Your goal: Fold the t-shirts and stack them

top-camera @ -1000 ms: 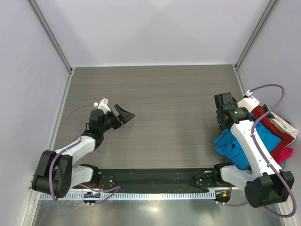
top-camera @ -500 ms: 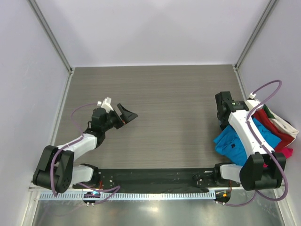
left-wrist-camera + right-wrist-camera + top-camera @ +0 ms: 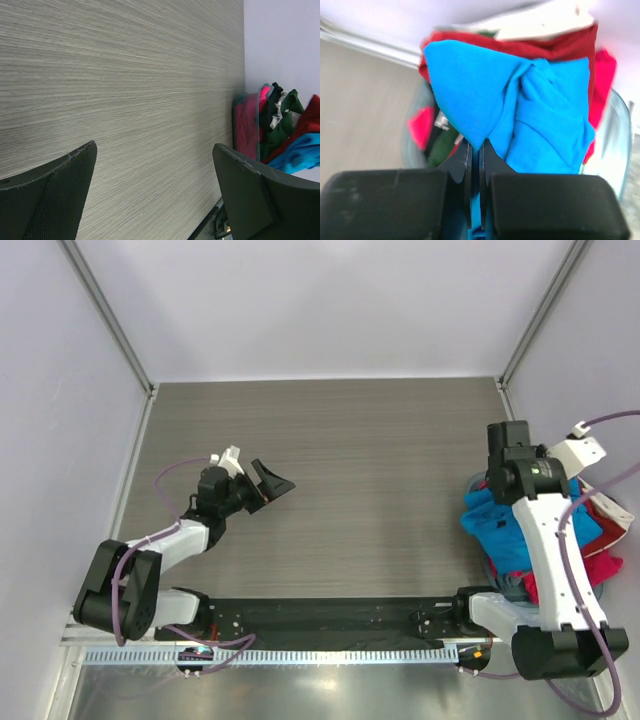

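Right gripper [image 3: 475, 148] of mine is pressed together on a small peak of the bright blue t-shirt [image 3: 520, 100], near the right edge of the table [image 3: 350, 440]. Only a thin fold of cloth shows between the fingers. Below and beyond that pinch, the rest of the blue shirt hangs bunched and twisted over the heap in the clear tub [image 3: 616, 135]. The magenta-pink t-shirt [image 3: 422, 125] and the dark green t-shirt [image 3: 440, 150] lie low inside it. The red t-shirt [image 3: 560, 47] is draped just behind the blue one and touches it, and the white t-shirt [image 3: 545, 22] lies farthest back against the wall. My left gripper [image 3: 154, 146] hovers over the left side of the table, well apart from the heap, its fingers spread wide and nothing between them. I judge this to be the moment of drawing the first shirt out of the tub, with no shirt folded or stacked yet. My hold is my main worry: so little cloth is caught that a quick pull could let the shirt slide free and drop back. The blue cloth also looks wound into itself and rests on the red shirt, so hauling it could drag that one over the rim or shift the tub. A shirt coming out knotted would be hard to spread flat with my other arm so far off.
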You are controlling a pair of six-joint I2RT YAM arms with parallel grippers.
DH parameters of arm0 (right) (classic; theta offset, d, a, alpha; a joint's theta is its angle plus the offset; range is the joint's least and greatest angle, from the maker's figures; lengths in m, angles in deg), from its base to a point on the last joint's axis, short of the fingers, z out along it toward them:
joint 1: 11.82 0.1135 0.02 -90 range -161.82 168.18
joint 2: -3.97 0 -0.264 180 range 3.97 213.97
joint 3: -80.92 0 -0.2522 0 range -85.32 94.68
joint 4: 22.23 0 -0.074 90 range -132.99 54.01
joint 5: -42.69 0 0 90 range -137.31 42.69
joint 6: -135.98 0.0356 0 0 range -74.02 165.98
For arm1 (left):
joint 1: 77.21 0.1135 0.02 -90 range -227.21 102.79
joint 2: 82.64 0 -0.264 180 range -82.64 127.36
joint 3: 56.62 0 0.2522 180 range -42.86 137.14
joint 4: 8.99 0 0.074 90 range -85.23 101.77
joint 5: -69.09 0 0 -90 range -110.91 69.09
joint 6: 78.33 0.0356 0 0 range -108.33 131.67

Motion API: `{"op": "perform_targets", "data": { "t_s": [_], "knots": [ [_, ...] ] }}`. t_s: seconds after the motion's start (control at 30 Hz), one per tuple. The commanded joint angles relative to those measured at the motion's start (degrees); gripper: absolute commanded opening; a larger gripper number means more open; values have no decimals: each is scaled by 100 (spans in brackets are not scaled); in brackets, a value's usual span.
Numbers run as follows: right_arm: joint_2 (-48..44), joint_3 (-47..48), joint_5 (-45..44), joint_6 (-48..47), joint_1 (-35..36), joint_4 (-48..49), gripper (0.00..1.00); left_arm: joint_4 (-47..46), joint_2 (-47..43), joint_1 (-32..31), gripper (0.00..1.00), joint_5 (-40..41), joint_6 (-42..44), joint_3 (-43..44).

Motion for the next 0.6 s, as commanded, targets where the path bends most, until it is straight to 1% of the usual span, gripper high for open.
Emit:
{"op": "perform_targets", "data": {
  "t_s": [0.0, 0.03, 0.13, 0.17, 0.2, 0.27, 0.3, 0.4, 0.43, 0.57],
  "knots": [
    [-370, 808, -260, -514, 26, 529, 1, -250, 128, -22, 98, -156, -24, 223],
    [-388, 904, -127, -828, 52, 643, 1, -259, 180, -23, 98, -165, -33, 223],
    [-309, 1431, 330, -1129, 79, 828, 1, -277, 216, -31, 98, -156, -16, 249],
    [-213, 1694, 514, -1461, 105, 1003, 1, -268, 225, -40, 98, -165, 2, 249],
    [-178, 1827, 934, -1630, 132, 1091, 1, -268, 216, -49, 99, -156, 19, 249],
    [-38, 2195, 1165, -1876, 184, 1232, 1, -276, 207, -40, 99, -148, 37, 240],
    [16, 2336, 1166, -1912, 185, 1189, 1, -268, 198, -49, 100, -148, 37, 249],
    [69, 2628, 605, -1834, 193, 1031, 1, -250, 146, -49, 100, -139, 81, 240],
    [25, 2619, 369, -1755, 185, 1005, 1, -250, 146, -49, 100, -113, 98, 232],
    [-317, 2286, 95, -1465, 185, 996, 1, -241, 145, -58, 100, -121, 81, 240]
  ]
}}
